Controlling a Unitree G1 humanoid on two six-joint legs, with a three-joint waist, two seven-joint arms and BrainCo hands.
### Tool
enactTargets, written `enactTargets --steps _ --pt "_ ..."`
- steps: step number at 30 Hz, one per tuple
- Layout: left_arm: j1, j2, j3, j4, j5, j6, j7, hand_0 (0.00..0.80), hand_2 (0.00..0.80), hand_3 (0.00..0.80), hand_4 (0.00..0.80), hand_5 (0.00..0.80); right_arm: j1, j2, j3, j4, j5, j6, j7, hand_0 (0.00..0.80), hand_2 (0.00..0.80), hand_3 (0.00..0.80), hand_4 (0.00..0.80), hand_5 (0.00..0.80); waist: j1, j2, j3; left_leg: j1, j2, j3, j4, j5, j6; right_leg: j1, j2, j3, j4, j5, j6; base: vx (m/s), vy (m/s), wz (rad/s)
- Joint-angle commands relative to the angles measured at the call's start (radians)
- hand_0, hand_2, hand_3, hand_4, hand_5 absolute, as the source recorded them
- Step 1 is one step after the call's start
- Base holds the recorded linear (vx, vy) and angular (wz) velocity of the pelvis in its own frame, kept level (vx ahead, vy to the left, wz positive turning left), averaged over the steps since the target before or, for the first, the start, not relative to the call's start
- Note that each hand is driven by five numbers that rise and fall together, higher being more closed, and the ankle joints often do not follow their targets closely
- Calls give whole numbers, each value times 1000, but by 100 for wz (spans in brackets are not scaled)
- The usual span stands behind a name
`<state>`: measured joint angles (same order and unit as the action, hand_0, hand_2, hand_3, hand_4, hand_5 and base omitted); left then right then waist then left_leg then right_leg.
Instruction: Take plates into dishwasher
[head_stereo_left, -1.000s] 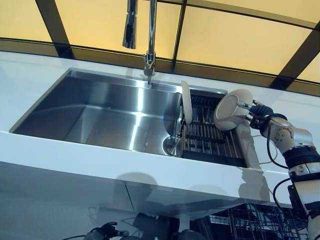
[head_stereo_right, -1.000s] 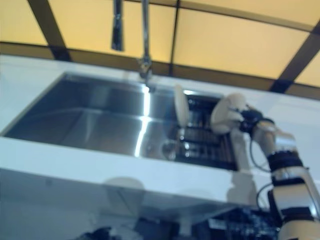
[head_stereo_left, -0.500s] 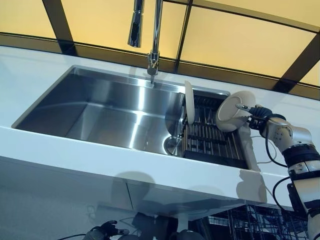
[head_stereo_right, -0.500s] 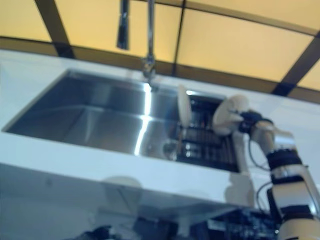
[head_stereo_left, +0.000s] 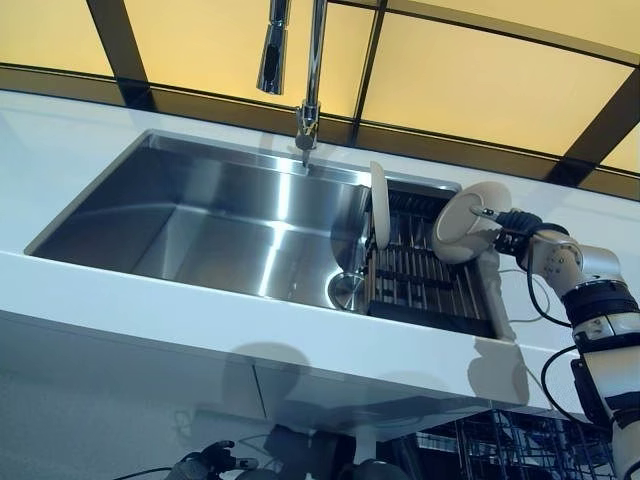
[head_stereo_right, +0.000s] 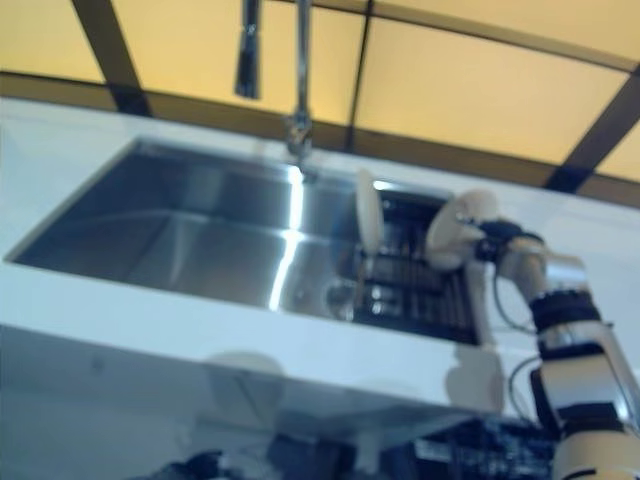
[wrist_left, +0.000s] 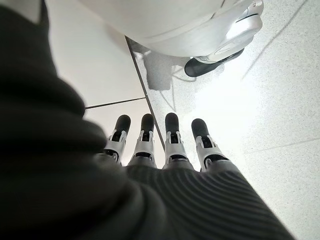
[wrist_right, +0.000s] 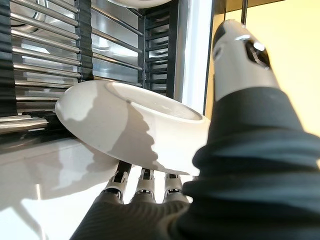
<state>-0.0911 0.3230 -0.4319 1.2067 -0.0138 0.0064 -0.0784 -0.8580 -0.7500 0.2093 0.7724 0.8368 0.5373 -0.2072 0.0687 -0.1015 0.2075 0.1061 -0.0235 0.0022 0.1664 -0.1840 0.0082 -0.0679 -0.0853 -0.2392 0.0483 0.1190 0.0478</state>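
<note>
My right hand (head_stereo_left: 517, 229) is open around a white plate (head_stereo_left: 463, 224), thumb on its upper face and fingers (wrist_right: 145, 184) under it. The plate leans tilted at the right end of the dark dish rack (head_stereo_left: 420, 282) in the sink. The plate (wrist_right: 131, 128) fills the right wrist view, with the rack bars behind it. A second white plate (head_stereo_left: 379, 204) stands upright at the rack's left end. My left hand (wrist_left: 171, 144) hangs low with straight fingers and holds nothing; it also shows at the bottom of the left eye view (head_stereo_left: 205, 464).
The steel sink (head_stereo_left: 200, 215) is set in a white counter (head_stereo_left: 150, 310). A tall faucet (head_stereo_left: 312, 70) stands behind it. A round drain (head_stereo_left: 345, 291) lies beside the rack. A dark wire dishwasher rack (head_stereo_left: 500, 448) shows below the counter at the lower right.
The camera has shifted slightly. My right hand is still open around the plate at about the same spot over the rack; the forearm has turned a little.
</note>
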Motion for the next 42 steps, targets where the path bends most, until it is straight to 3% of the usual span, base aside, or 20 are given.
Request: enactTargets --steps 1,19,21,23,26,29,33,42 --pt "6 -15 -51 3 6 9 6 0 0 0 0 0 -143 11 38 57 17 -6 -11 0 0 0 0 0 28 27 -3 87 -33 65 -155 -4 63 -89 32 -4 80 -77 45 0 0 0" --pt "-7 -22 -50 -4 -15 19 11 0 0 0 0 0 -165 24 62 79 -15 9 -20 0 0 0 0 0 29 31 11 80 -32 66 -162 3 62 -97 30 -4 84 -78 42 -1 1 0" --pt "-8 -21 -50 -3 -16 17 11 0 0 0 0 0 -166 27 65 77 -13 8 -23 110 110 110 110 110 27 32 14 79 -32 66 -163 5 62 -100 31 -1 86 -77 42 0 0 0" --pt "-14 -22 -50 -5 -21 21 12 0 0 0 0 0 -171 29 70 78 -14 10 -25 285 285 285 285 285 26 32 17 77 -32 67 -166 6 62 -102 31 -1 85 -76 42 0 0 0" --pt "-14 -23 -50 -5 -24 18 15 0 0 0 0 0 -170 26 73 78 -26 10 -20 477 477 477 477 477 25 34 23 75 -32 66 -167 7 62 -106 31 1 86 -76 41 0 0 0" --pt "-17 -24 -52 -6 -24 17 16 0 0 0 0 0 -175 26 77 78 -29 13 -20 584 584 584 584 584 25 35 26 73 -33 65 -168 7 62 -108 30 2 86 -77 40 1 13 6" --pt "-25 -25 -53 -7 -28 18 15 0 0 0 0 0 -179 24 78 78 -28 16 -19 787 787 787 787 787 24 37 33 67 -33 67 -167 7 61 -115 29 0 90 -77 40 -1 4 1" --pt "-23 -25 -57 -11 -33 14 18 0 0 0 0 0 -172 15 81 83 -43 14 -8 800 800 800 800 800 25 42 38 63 -36 65 -169 7 63 -118 25 0 92 -77 41 0 0 0"
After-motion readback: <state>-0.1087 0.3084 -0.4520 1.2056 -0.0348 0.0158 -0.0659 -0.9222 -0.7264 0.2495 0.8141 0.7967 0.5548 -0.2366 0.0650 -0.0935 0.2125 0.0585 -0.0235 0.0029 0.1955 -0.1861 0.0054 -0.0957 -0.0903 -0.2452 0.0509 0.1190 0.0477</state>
